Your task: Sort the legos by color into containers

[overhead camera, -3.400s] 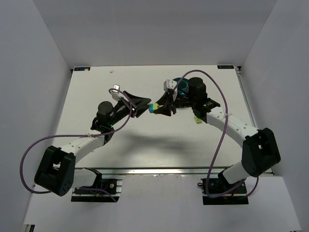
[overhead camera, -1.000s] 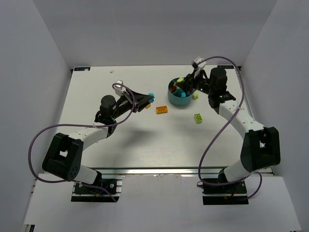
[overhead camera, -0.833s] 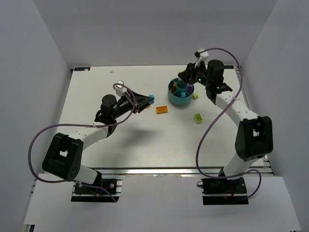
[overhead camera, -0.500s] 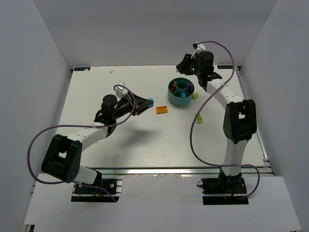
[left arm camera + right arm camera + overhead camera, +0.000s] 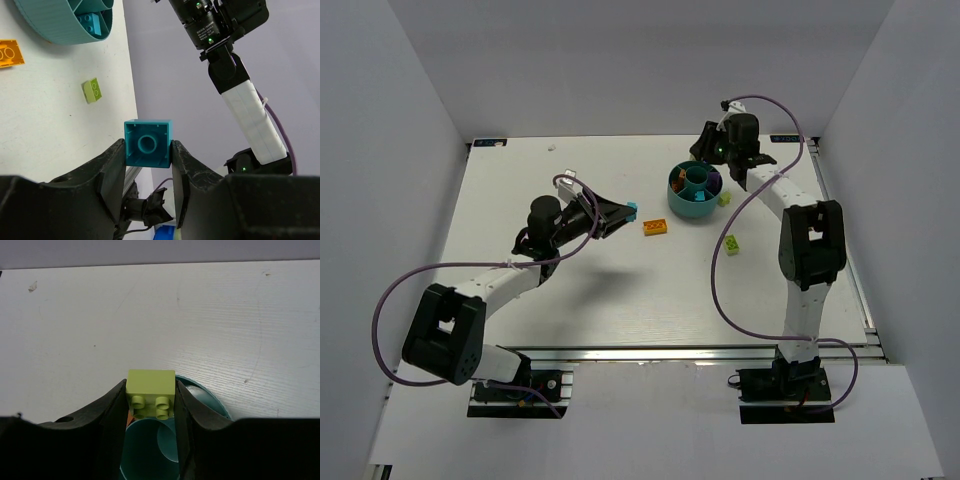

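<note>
The left end effector (image 5: pixel 148 150) is clenched on a cyan brick (image 5: pixel 148 144), gripping it by two opposite sides with its hollow underside facing the wrist camera. From above, this end effector (image 5: pixel 628 212) hangs over the middle of the worktop (image 5: pixel 570 290), left of the bowl (image 5: pixel 682 208) and well apart from it, with the brick (image 5: pixel 633 209) at its tip.

The right end effector (image 5: pixel 150 400) is grasping a lime-green brick (image 5: pixel 150 390) between its fingers, studs toward the wrist camera. The brick is above the far part of the bowl (image 5: pixel 212 402), beyond its round middle cup (image 5: pixel 150 455). In the overhead view the right end effector (image 5: pixel 704 155) sits at the bowl's far edge, and the held brick cannot be made out there.

The teal bowl stands on the far right part of the worktop. A purple brick (image 5: pixel 714 183) lies in one of its right wedges, and the left wrist view shows a blue brick (image 5: pixel 92 25) in another wedge.

An orange brick (image 5: pixel 656 228) lies on the worktop just near and left of the bowl. A second lime brick (image 5: pixel 731 244) lies nearer still, to the right. A third lime brick (image 5: pixel 724 199) rests just beside the bowl's right wall.
</note>
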